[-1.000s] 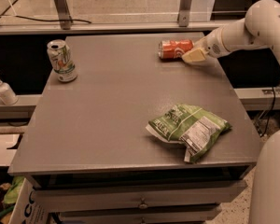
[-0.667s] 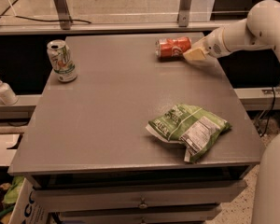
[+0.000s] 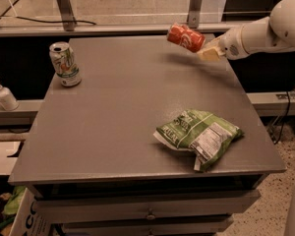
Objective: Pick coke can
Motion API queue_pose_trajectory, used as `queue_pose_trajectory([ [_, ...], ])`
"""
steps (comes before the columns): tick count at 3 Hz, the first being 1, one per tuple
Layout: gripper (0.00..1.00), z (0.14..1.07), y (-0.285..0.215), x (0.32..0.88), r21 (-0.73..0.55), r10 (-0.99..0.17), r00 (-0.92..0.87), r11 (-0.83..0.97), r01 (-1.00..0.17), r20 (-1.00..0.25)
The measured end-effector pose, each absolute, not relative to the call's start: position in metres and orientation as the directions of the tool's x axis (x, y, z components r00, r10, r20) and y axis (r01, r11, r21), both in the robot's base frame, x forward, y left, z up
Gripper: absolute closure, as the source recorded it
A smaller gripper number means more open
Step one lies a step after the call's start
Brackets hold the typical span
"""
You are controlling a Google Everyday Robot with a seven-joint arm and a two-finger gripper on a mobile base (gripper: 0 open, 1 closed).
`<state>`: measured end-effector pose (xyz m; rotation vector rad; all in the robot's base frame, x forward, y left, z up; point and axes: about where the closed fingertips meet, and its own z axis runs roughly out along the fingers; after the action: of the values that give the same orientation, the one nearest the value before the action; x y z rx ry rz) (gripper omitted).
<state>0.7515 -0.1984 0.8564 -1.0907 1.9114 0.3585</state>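
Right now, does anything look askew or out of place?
Only the coke can, tilted in mid-air above the table's far right corner, gripped by the hand. That fits a pick. The green bag lies crumpled; nothing spilled.

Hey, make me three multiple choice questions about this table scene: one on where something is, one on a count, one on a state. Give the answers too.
1. Where on the table does the green chip bag lie?
A. front right
B. far left corner
C. dead centre

2. How many drink cans are in view?
A. one
B. two
C. four

3. What state is the coke can in?
A. standing upright on the table
B. held tilted in the air by the hand
C. crushed flat beside the bag

Answers:
1 A: the bag sits near the front right edge.
2 B: the coke can plus the white-and-green can at far left.
3 B: the hand, over the far right side, grips it clear of the tabletop.
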Motion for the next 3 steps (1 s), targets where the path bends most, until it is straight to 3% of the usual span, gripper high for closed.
queue_pose_trajectory([
  [3, 1.0, 0.878, -0.168, 0.693, -0.145, -0.566, -0.175, 0.475, -0.868, -0.805],
])
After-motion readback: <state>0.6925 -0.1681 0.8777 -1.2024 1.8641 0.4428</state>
